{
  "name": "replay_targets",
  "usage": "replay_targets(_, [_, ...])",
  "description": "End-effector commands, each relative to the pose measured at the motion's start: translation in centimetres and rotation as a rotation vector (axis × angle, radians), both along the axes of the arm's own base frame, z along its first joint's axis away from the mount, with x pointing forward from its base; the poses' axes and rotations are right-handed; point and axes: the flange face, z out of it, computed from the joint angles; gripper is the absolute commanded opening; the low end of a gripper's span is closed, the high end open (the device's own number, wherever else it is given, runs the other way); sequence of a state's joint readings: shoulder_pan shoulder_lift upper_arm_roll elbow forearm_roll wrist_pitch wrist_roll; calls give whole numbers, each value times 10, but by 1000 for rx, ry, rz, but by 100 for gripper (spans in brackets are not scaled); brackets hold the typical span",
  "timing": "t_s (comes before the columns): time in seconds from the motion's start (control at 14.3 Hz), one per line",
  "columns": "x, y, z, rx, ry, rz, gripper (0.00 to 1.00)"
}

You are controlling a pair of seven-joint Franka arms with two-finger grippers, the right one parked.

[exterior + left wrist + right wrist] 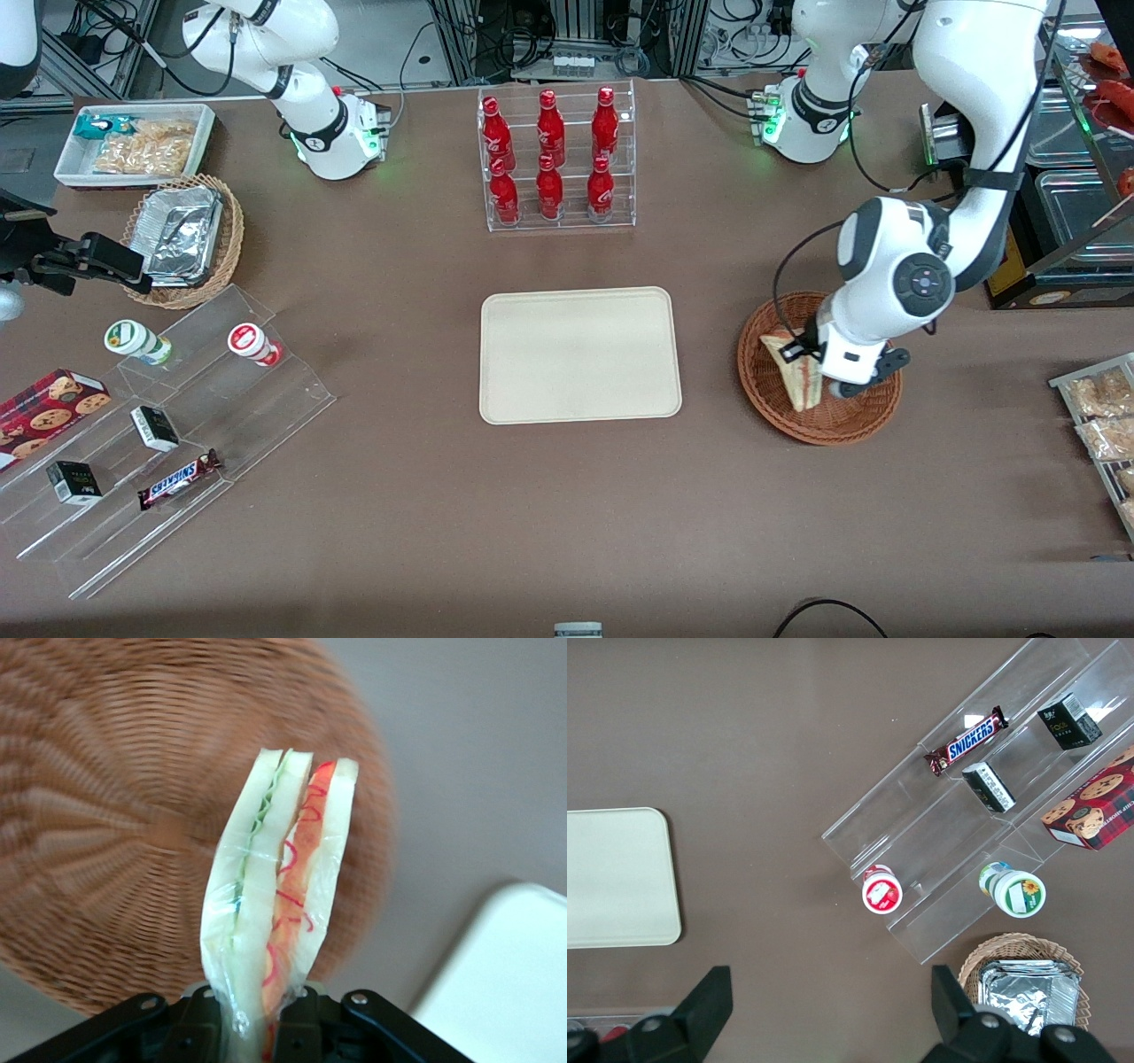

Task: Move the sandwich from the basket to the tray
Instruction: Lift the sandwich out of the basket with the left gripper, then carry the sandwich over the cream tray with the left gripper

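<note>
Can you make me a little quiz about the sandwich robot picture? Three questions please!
1. True or false: the gripper is shut on the sandwich.
2. What is on the tray right now? A) the sandwich B) a bottle C) nothing
3. Fill in: the sandwich is over the round wicker ____.

Key:
1. True. The jaws pinch the wrapped sandwich.
2. C. No item lies on the tray, which sits beside the basket, toward the parked arm's end.
3. Basket. Whether the sandwich touches it cannot be told.
</note>
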State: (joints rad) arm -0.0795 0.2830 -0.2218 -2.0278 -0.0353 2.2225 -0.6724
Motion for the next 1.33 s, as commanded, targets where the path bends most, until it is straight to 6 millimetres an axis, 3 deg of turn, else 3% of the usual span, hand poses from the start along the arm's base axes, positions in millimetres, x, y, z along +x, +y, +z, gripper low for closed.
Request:
replay_targets(0.0, [6, -77, 11, -24, -24, -166, 3])
replay_targets(0.21, [6, -150, 2, -35, -2, -217, 1])
replay_targets(0.42, [6, -218, 9, -5, 90, -206, 0])
replay_targets(0.56, [-2, -249, 8, 4, 90, -198, 0])
replay_targets(0.7, [-14, -285, -8, 57, 60, -172, 0])
replay_targets(1.05, [-29, -335, -40, 88, 38, -169, 0])
replay_targets(1.26, [-45, -354, -61, 97, 53, -183, 0])
